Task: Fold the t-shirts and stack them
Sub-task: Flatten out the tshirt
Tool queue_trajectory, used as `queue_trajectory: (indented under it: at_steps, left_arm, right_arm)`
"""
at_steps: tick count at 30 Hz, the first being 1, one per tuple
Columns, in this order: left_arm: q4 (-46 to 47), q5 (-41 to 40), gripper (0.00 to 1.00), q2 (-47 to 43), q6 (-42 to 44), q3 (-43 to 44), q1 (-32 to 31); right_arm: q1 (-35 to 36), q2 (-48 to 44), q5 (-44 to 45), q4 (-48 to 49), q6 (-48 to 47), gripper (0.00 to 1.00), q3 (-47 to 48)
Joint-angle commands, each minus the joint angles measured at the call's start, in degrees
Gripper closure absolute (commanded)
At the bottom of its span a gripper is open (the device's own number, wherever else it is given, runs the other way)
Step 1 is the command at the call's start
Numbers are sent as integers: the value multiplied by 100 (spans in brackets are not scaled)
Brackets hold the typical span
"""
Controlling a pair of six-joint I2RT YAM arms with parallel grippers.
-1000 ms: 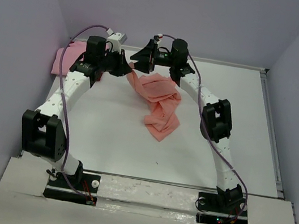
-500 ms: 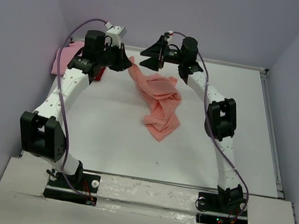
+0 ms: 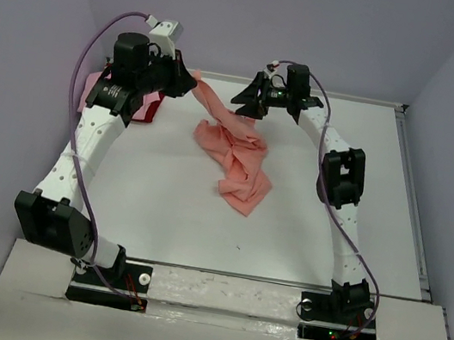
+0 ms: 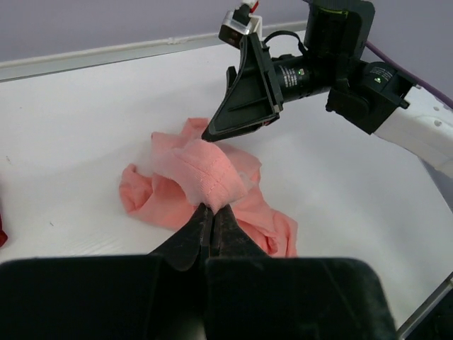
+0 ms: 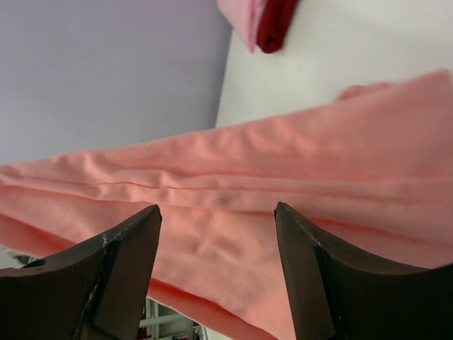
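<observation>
One edge of the salmon t-shirt [image 3: 242, 159] is pinched in my left gripper [image 4: 212, 207], my right gripper [image 5: 216, 209] gapes empty, so spreading it likely needs a second edge grabbed.

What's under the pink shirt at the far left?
A dark red shirt peeks out at the edge of the pink shirt, apparently beneath it. The left arm covers most of the pile, so nothing more shows.
</observation>
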Motion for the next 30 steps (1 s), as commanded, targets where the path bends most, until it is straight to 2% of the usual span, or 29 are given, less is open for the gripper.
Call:
queue_trajectory:
  at_steps: [1,3,6,12,18,23,27,30]
  left_arm:
    - [180,-189,100,-327,-302,21,-18]
    - [250,-259,100,-362,-443,82,-18]
    - [259,-347,100,-397,-593,100,-18]
    - [478,-593,100,-529,-1311,-58,-9]
    - [594,-620,100,-512,-1875,82,-17]
    - [576,-541,100,-319,-2323,976,-9]
    - [532,-322,100,32,-2675,2188,0]
    - [549,-216,100,331,-2929,2735,0]
  right_arm:
    - [-22,-134,696,-2020,-1845,29,281]
    - [-22,-248,1467,-2590,-2442,29,246]
    - [-74,-371,1883,-3022,-2918,29,228]
    - [-180,-565,2473,-3191,-3016,29,96]
    - [-303,-1188,3096,-3209,-3235,29,-194]
    - [-645,-1812,3475,-3016,-3244,28,-835]
    - [-646,-2085,3169,-2893,-3288,28,-1317]
    - [-646,-2313,2817,-2814,-3253,28,-1660]
